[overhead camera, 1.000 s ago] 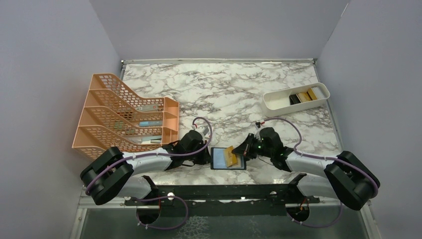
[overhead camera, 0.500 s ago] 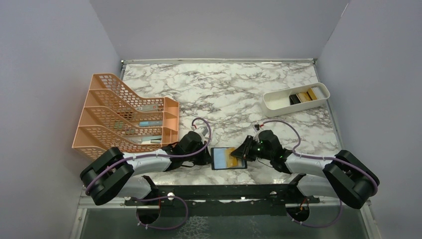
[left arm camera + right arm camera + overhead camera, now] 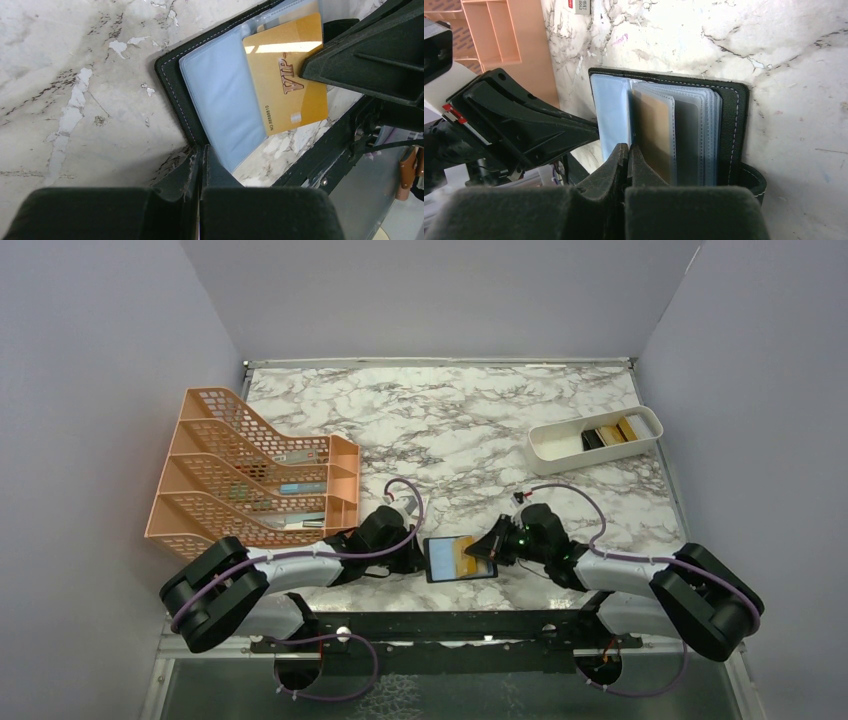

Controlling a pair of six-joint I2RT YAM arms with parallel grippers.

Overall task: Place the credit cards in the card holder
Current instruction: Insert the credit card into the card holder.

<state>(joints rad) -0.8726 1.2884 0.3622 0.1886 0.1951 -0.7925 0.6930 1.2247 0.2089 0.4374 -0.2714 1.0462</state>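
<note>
The card holder lies open near the table's front edge, blue-grey lining up. My left gripper is shut on its left cover edge. A yellow-gold credit card marked VIP lies partly inside a clear sleeve, one end sticking out over the marble. In the right wrist view the gold card shows through the sleeve. My right gripper is shut, its tips against the near edge of that sleeve. I cannot tell if anything is pinched. From above, the right gripper meets the card.
An orange mesh file rack stands at the left, close to the left arm. A long white tray holding dark and gold pieces sits at the back right. A small white piece with a reddish mark lies beyond the holder.
The gold card has gone from tilted up on the holder to lying flat in its sleeve. My right gripper shifted slightly left, let go briefly and shut again. The left arm held still.
</note>
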